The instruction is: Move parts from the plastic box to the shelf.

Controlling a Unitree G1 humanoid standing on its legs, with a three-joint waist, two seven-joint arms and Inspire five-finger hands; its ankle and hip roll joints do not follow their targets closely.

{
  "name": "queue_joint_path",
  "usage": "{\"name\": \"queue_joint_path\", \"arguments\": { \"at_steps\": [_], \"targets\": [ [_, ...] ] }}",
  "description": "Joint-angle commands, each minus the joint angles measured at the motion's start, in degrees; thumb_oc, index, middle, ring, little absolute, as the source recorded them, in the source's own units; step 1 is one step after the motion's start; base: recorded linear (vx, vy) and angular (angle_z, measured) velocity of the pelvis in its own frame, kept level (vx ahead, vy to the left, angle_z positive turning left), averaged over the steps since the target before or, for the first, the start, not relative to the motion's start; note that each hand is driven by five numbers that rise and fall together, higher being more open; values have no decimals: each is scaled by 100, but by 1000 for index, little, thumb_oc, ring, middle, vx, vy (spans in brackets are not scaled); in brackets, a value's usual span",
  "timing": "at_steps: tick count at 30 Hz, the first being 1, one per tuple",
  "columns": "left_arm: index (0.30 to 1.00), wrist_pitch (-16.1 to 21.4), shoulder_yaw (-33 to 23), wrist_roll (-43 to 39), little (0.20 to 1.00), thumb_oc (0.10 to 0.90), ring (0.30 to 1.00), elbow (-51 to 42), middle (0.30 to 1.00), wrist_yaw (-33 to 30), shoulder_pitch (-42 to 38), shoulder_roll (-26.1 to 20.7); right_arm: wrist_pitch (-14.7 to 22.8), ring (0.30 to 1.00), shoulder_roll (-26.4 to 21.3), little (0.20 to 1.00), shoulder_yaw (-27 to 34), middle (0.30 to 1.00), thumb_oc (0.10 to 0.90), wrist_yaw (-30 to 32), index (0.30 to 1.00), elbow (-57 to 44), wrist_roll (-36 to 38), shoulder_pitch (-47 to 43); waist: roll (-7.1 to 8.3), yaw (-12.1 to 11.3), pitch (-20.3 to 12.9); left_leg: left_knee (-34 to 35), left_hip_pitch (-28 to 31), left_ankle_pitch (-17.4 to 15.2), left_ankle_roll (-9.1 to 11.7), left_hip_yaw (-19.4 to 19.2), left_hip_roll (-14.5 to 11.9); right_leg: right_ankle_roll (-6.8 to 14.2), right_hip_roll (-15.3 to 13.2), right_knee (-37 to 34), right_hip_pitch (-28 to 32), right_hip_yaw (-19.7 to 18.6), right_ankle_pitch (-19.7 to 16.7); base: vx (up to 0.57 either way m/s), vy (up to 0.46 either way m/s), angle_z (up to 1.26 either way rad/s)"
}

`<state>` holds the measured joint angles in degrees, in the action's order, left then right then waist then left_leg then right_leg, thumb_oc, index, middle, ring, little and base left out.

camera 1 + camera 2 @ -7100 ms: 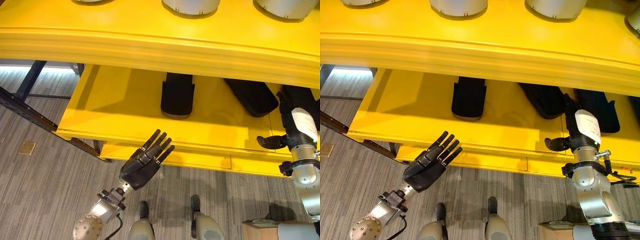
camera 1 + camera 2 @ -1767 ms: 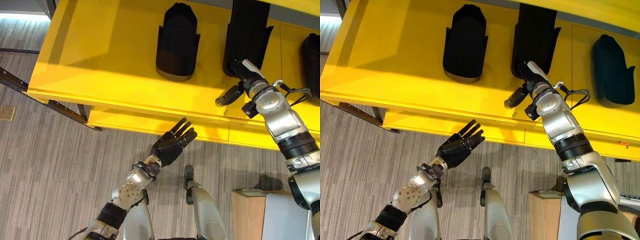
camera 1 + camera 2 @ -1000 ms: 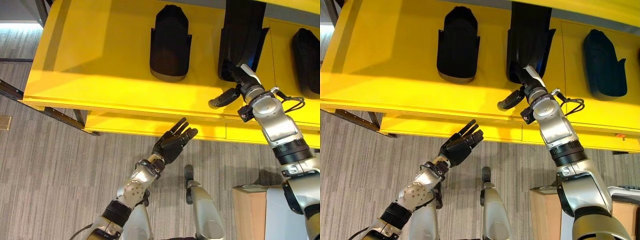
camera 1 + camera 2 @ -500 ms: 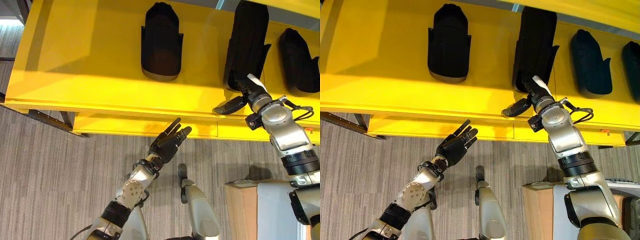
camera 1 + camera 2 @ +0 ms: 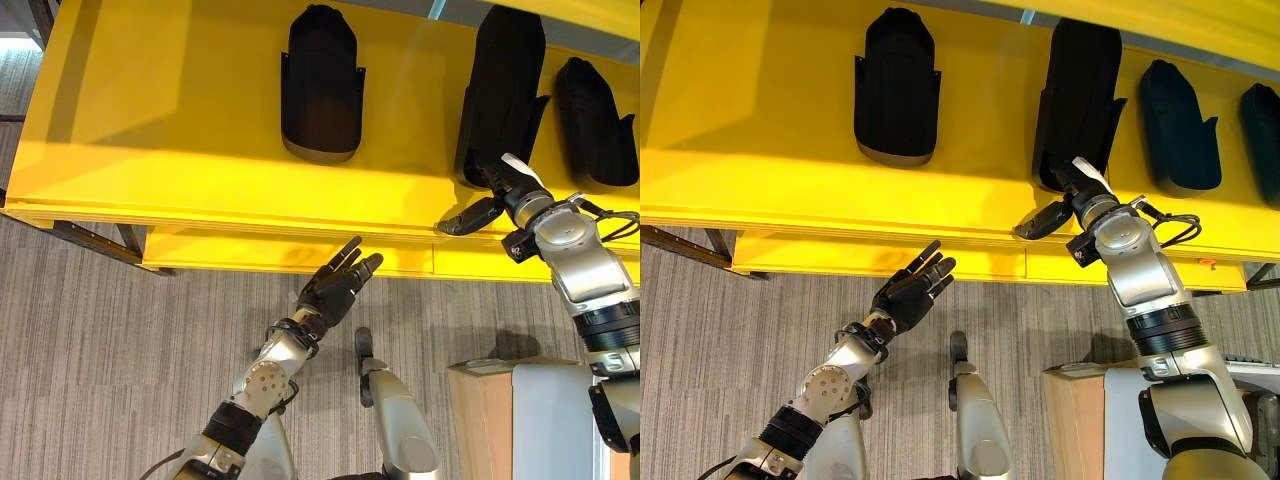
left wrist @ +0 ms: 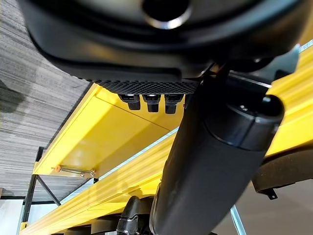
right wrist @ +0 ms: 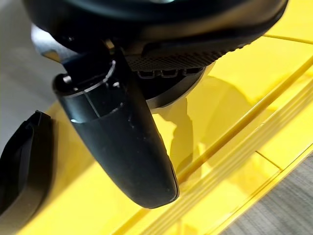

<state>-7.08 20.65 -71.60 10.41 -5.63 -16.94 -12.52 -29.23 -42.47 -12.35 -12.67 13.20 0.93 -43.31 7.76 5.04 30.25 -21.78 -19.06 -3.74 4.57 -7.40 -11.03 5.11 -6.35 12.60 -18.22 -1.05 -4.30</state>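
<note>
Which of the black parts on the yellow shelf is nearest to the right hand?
The tall black part, second from the left; the right hand is at its near end, while the others stand apart.

Workshop: yellow shelf (image 5: 200,120) holding black parts (image 5: 320,80).

The yellow shelf (image 5: 760,180) carries black parts — one (image 5: 897,85), a taller (image 5: 1078,95), another (image 5: 1178,125) — spaced apart.

Head stereo pair: looked steeply down from above, sharing the yellow shelf (image 5: 200,150) and floor (image 5: 100,350). Wrist cameras: each sat very close behind its own hand, facing along it toward the shelf.
</note>
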Motion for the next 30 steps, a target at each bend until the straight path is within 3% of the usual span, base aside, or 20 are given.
{"name": "queue_joint_path", "arguments": {
  "at_steps": [1, 12, 25, 30],
  "targets": [
    [1000, 221, 38, -2, 1000, 900, 1000, -1289, 1000, 317, -399, 546, -137, 1000, -293, 1000, -329, 1000, 900, -437, 1000, 110, -141, 229, -207, 85, -77, 450, 227, 256, -45, -51, -171, -207, 155, 1173, 95, 92, 1100, 0, 0, 0],
    [1000, 189, 94, 31, 1000, 900, 1000, -1190, 1000, 395, -397, 605, 26, 1000, -252, 1000, -494, 1000, 900, -174, 1000, 130, -110, -44, -234, 39, -81, 436, 223, 250, -44, -46, -179, -201, 137, 1179, 116, 123, 1112, 0, 0, 0],
    [1000, 220, 263, -67, 1000, 900, 1000, -871, 1000, 683, -500, 627, 365, 1000, -357, 1000, -897, 1000, 900, 234, 1000, 1414, -150, -1282, -400, -125, -78, 526, 257, 276, -9, 13, -147, -186, 93, 1175, 114, 185, 1130, 0, 0, 0],
    [1000, 236, 317, -122, 1000, 900, 1000, -777, 1000, 717, -537, 593, 502, 1000, -426, 1000, -1002, 1000, 900, 289, 1000, 1774, -129, -1643, -396, -173, -102, 507, 225, 264, 5, 42, -158, -183, 97, 1202, 91, 209, 1142, 0, 0, 0]
  ]
}}
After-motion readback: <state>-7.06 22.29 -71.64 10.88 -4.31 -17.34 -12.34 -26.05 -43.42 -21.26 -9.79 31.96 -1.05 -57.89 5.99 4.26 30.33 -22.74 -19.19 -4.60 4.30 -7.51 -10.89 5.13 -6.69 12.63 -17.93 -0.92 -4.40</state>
